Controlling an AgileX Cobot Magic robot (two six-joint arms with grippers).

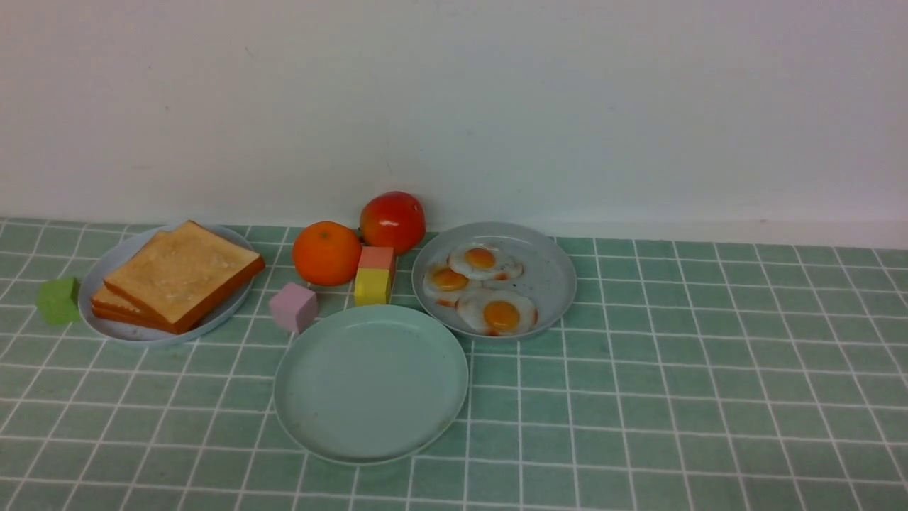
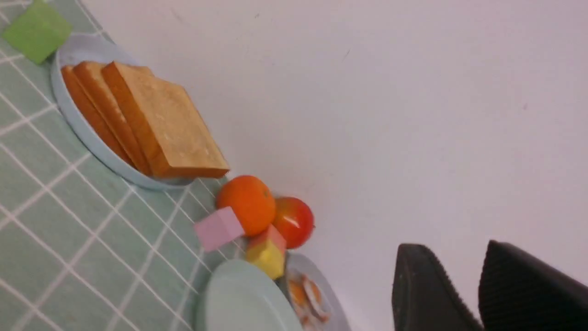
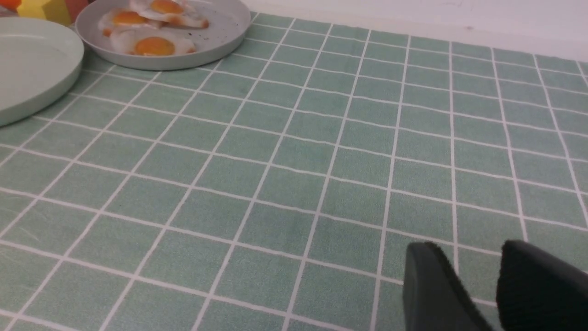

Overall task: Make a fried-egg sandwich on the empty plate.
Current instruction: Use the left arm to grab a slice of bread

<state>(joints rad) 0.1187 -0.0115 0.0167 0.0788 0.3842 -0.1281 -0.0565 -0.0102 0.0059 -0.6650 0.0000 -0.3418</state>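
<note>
The empty plate (image 1: 370,383), pale mint green, lies at the front middle with nothing on it. To its left, a blue-grey plate (image 1: 135,332) carries stacked golden toast slices (image 1: 181,273). Behind it to the right, another blue-grey plate (image 1: 546,273) holds three fried eggs (image 1: 496,312). Neither arm shows in the front view. In the left wrist view my left gripper (image 2: 452,246) is open and empty, raised, with the toast (image 2: 161,124) far off. In the right wrist view my right gripper (image 3: 466,246) is open and empty over bare cloth, well away from the eggs (image 3: 151,46).
An orange (image 1: 327,253) and a red tomato (image 1: 392,221) sit at the back between the two blue-grey plates. A pink-and-yellow block (image 1: 374,277) and a pink cube (image 1: 293,306) stand just behind the mint plate. A green cube (image 1: 58,300) is left of the toast plate.
</note>
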